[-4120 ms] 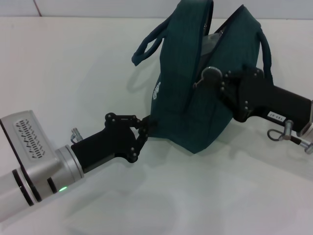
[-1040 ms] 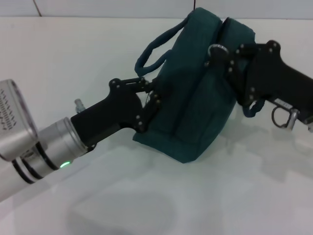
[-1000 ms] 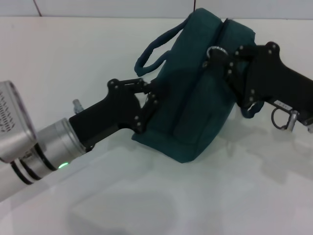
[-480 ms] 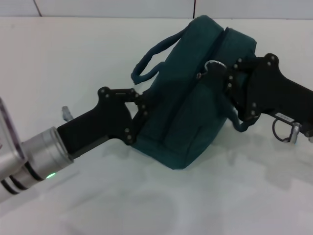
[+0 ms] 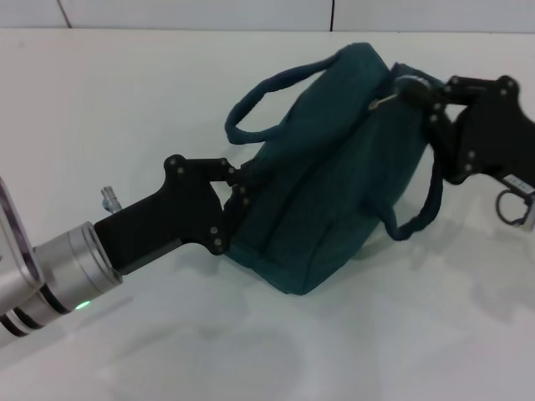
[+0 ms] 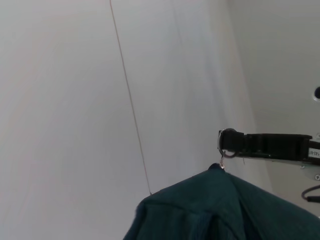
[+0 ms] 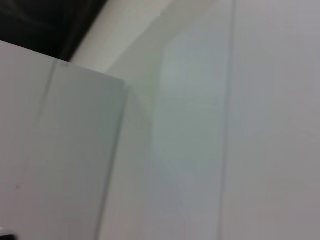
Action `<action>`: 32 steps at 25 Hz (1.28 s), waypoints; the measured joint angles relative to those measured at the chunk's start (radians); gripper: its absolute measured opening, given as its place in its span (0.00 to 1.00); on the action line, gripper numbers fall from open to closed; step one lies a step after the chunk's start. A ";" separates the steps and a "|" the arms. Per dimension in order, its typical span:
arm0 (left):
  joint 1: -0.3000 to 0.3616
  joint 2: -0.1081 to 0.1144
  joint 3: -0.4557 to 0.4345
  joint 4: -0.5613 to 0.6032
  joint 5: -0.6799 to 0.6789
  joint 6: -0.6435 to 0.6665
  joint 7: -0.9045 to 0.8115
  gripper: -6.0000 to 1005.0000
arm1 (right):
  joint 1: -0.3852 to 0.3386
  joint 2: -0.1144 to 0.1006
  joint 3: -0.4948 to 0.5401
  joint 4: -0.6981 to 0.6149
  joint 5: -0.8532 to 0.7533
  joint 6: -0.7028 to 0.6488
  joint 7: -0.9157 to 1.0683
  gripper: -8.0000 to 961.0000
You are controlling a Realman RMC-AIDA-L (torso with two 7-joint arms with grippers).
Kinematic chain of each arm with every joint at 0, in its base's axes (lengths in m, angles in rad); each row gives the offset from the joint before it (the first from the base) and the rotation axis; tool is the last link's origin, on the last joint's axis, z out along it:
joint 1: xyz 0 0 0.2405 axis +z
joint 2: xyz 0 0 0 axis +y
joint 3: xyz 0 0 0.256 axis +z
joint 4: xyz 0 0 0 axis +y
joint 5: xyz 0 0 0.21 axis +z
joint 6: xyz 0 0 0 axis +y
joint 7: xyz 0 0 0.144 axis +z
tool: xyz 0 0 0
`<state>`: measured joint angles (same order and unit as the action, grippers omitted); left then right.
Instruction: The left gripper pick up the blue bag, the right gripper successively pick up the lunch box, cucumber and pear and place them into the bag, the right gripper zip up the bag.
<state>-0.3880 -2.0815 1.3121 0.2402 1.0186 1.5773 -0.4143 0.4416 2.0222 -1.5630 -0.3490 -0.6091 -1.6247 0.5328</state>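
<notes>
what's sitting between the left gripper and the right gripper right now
The blue bag spans that stretch in the head view: the left gripper grips its near side, the right gripper holds the zipper pull on top.

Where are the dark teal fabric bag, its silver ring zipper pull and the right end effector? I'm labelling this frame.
Dark teal fabric bag (image 5: pixel 334 192): head view, side panel.
Silver ring zipper pull (image 5: pixel 407 83): head view, ring.
Right end effector (image 5: pixel 422 94): head view, fingertips at the pull.

A bare test space, likely a robotics lab. The plain white worktop (image 5: pixel 167 100) meets blank white wall panels (image 6: pixel 65 100) with thin seams. There are no household furnishings.
</notes>
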 joint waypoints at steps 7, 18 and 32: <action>-0.003 0.000 -0.002 0.002 -0.005 -0.014 -0.006 0.06 | -0.024 -0.002 0.077 0.011 0.001 -0.002 0.000 0.02; -0.012 0.000 -0.075 0.003 -0.009 -0.052 -0.071 0.06 | -0.033 -0.005 0.173 0.071 0.001 0.004 -0.001 0.02; -0.017 0.003 -0.099 0.005 -0.012 -0.084 -0.139 0.06 | -0.049 -0.008 0.201 0.114 0.003 0.083 -0.001 0.04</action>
<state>-0.4052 -2.0785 1.2131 0.2454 1.0065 1.4936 -0.5536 0.3927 2.0139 -1.3619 -0.2349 -0.6057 -1.5415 0.5322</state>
